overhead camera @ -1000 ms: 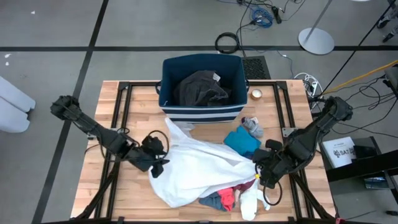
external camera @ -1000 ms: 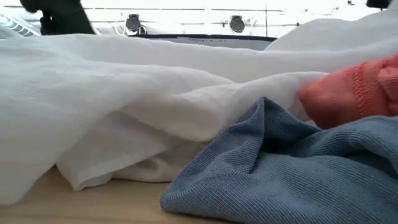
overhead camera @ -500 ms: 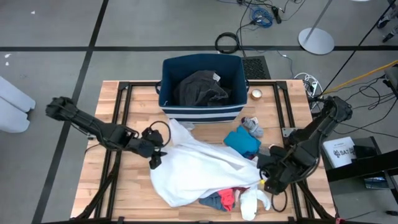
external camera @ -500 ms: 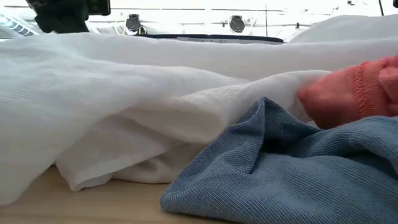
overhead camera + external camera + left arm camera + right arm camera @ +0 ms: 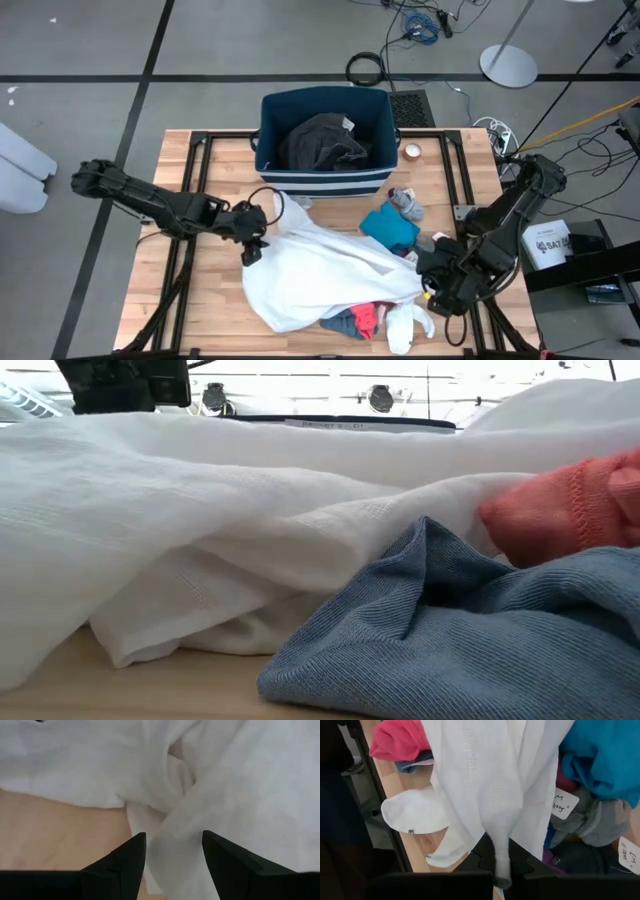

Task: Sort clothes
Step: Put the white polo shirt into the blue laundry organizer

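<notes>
I count one large white garment [image 5: 320, 270] in the middle of the tabletop [image 5: 220, 320]. One dark grey garment [image 5: 322, 142] lies in the one navy bin [image 5: 268, 165] at 12 o'clock. There is one teal piece [image 5: 390, 228] and one grey piece [image 5: 406, 204] at about 2 o'clock. At 5 o'clock I see one red piece [image 5: 364, 318], one blue-grey piece [image 5: 340, 325] and two white socks [image 5: 404, 322]. Two arms work here, each with one tool: the left tool [image 5: 252, 245] and the right tool [image 5: 428, 290].

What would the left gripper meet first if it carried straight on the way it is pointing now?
Most likely the white garment. The left gripper is open with a twisted fold of that cloth bunched right ahead between its fingers, beside bare table. How close the fold is cannot be told.
</notes>
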You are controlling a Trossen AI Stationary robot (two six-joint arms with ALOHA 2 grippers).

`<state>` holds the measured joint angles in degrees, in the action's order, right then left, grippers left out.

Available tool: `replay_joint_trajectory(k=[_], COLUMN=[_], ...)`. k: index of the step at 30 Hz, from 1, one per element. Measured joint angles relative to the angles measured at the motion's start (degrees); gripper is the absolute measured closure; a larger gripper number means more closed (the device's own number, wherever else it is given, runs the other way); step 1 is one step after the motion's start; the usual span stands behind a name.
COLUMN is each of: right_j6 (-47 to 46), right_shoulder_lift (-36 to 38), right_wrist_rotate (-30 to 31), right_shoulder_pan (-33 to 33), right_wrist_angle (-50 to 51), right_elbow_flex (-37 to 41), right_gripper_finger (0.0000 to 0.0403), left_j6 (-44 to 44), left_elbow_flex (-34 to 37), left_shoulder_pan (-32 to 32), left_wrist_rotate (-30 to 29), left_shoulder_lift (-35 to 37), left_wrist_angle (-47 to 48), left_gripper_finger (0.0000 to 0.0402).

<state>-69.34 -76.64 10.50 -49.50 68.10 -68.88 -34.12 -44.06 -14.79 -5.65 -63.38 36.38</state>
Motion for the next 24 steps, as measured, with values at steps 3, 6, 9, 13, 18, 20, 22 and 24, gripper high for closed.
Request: replay_joint_trajectory(k=[3, 6, 9, 13, 18, 20, 22, 24], right_j6=[-0.7, -1.9, -2.4, -2.4, -2.6, -3.2, -3.5, -3.5], right_shoulder_lift=[0.0, 0.0, 0.0, 0.0, 0.0, 0.0, 0.0, 0.0], right_wrist_rotate=[0.0, 0.3, 0.4, 0.5, 0.4, 0.1, 0.0, 0.0], right_shoulder_pan=[-0.8, -1.6, -2.2, -2.2, -1.8, -1.8, -1.8, -1.8], right_wrist_angle=[0.0, 0.0, 0.0, -0.4, -0.9, -1.0, -1.1, -1.1], right_elbow_flex=[0.0, 0.0, 0.0, 0.0, 0.0, 0.0, 0.0, 0.0], right_gripper_finger=[0.0403, 0.0403, 0.0403, 0.0403, 0.0403, 0.0403, 0.0403, 0.0403], left_j6=[-0.7, -2.1, -3.1, -4.2, -3.5, -2.0, -0.5, 0.7], left_elbow_flex=[3.5, 7.6, 10.6, 11.4, 11.5, 11.5, 11.5, 11.5], left_shoulder_pan=[1.2, 1.7, 1.7, 1.7, 1.7, 1.7, 1.7, 1.6], left_wrist_rotate=[3.8, 7.0, 8.1, 7.3, 5.3, 5.2, 5.1, 5.1], left_shoulder_lift=[0.0, -0.1, 0.0, 0.0, 0.0, 0.0, 0.0, 0.0], left_wrist_angle=[-2.9, -11.4, -18.2, -21.2, -23.0, -23.1, -23.1, -23.1], left_gripper_finger=[0.0198, 0.0198, 0.0198, 0.0203, 0.0261, 0.0297, 0.0337, 0.038])
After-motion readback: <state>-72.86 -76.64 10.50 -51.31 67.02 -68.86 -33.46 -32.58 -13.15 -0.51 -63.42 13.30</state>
